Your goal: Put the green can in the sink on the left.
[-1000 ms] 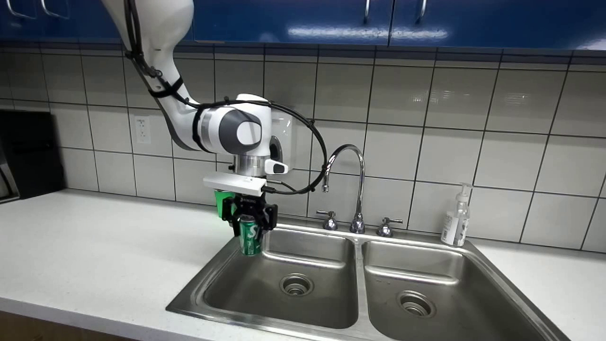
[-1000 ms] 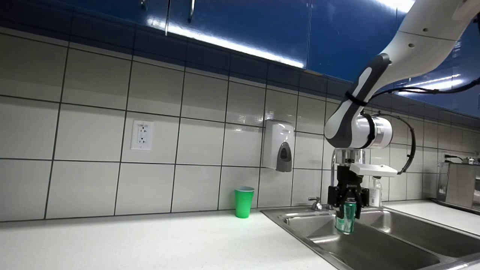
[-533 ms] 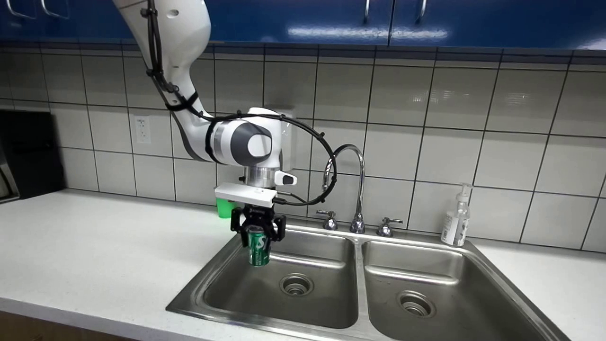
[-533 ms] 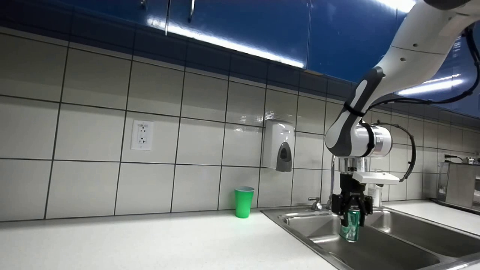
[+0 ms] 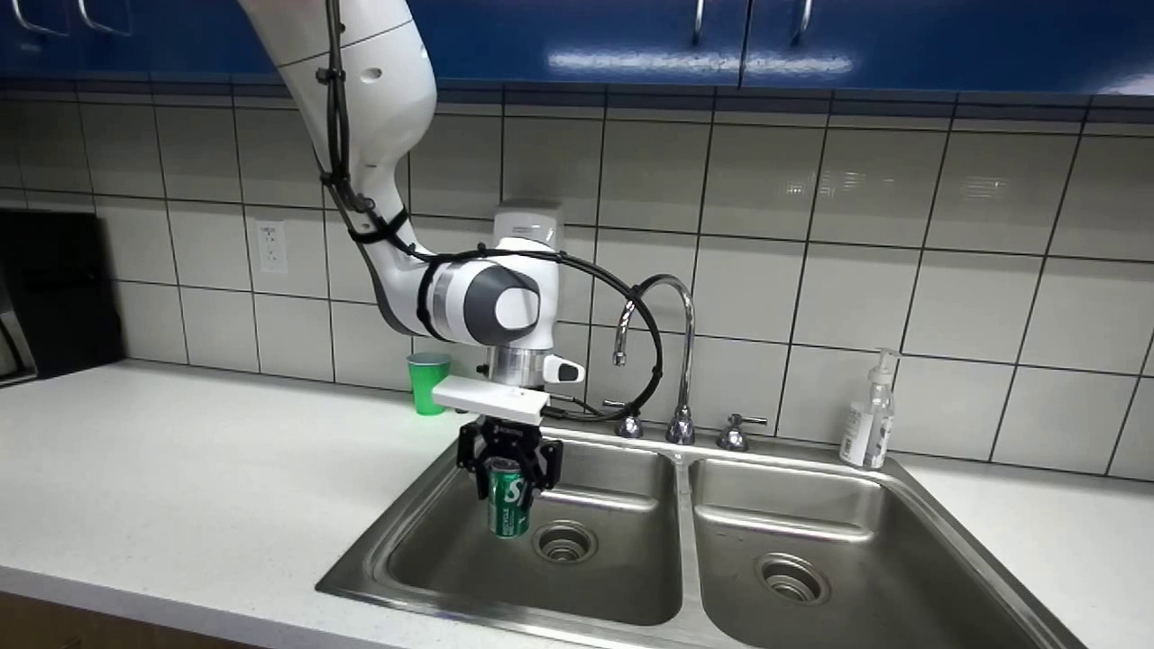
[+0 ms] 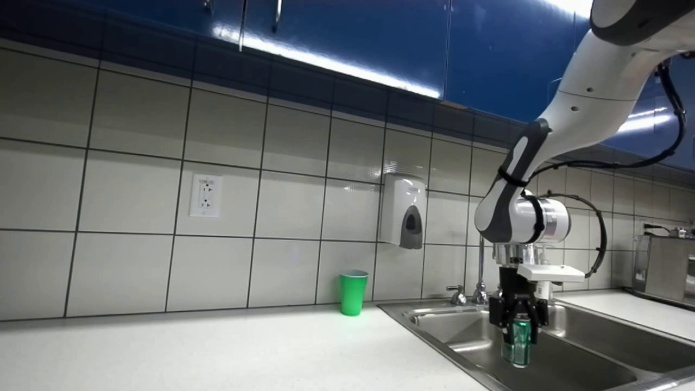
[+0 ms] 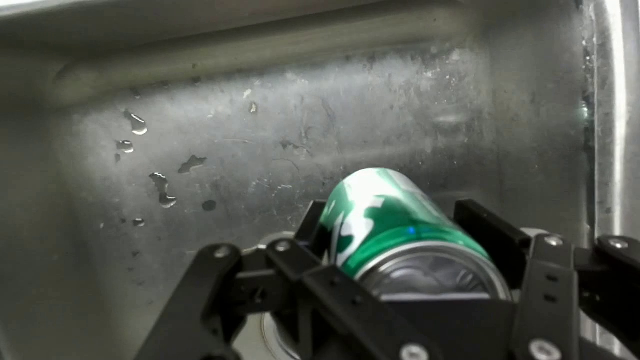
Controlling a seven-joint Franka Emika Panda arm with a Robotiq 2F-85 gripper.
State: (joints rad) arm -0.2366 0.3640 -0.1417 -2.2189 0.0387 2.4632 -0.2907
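Blue cabinets [image 5: 559, 41] line the top of the frame in both exterior views, above pale wall tiles [image 5: 920, 306]. In an exterior view, a chrome faucet [image 5: 687, 361] arches right of centre, a pump bottle [image 5: 868, 422] stands upright at the right, and a dark boxy object [image 5: 54, 288] sits at the left edge. In an exterior view, a bright-green cup [image 6: 353, 293] stands on the white counter [image 6: 217, 347] at lower centre, a wall dispenser [image 6: 403, 210] hangs above and right of it, and an outlet [image 6: 206, 195] sits at centre left.
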